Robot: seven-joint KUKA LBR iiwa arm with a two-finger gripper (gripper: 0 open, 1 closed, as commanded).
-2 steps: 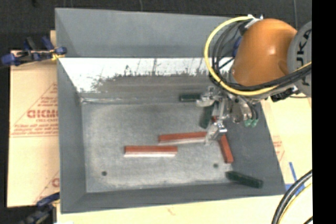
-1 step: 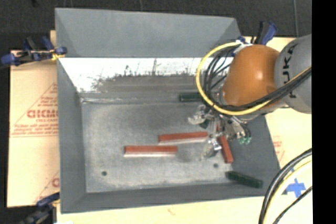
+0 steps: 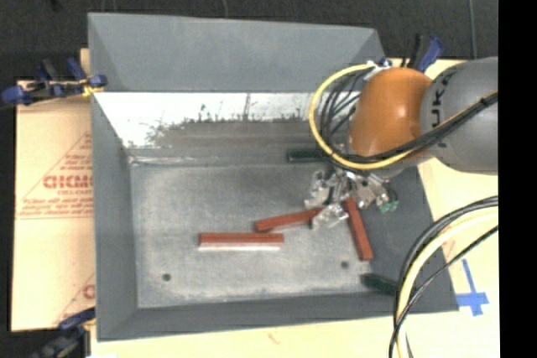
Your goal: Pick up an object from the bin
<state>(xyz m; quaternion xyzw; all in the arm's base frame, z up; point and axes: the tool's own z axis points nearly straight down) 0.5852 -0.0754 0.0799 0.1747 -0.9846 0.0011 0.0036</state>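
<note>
currently the gripper (image 3: 334,205) sits low in the bin (image 3: 210,189). one red-brown stick (image 3: 284,221) lies just left of the gripper, its right end under it. a second stick (image 3: 362,236) lies just below-right. jaw opening cannot be told.

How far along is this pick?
Done: the gripper sits low in the bin, at its right, where the slanted red-brown stick and the right-hand red-brown stick meet. In hand: no grasp can be confirmed; both sticks lie on the floor. Left: grip one and lift it out.
</note>
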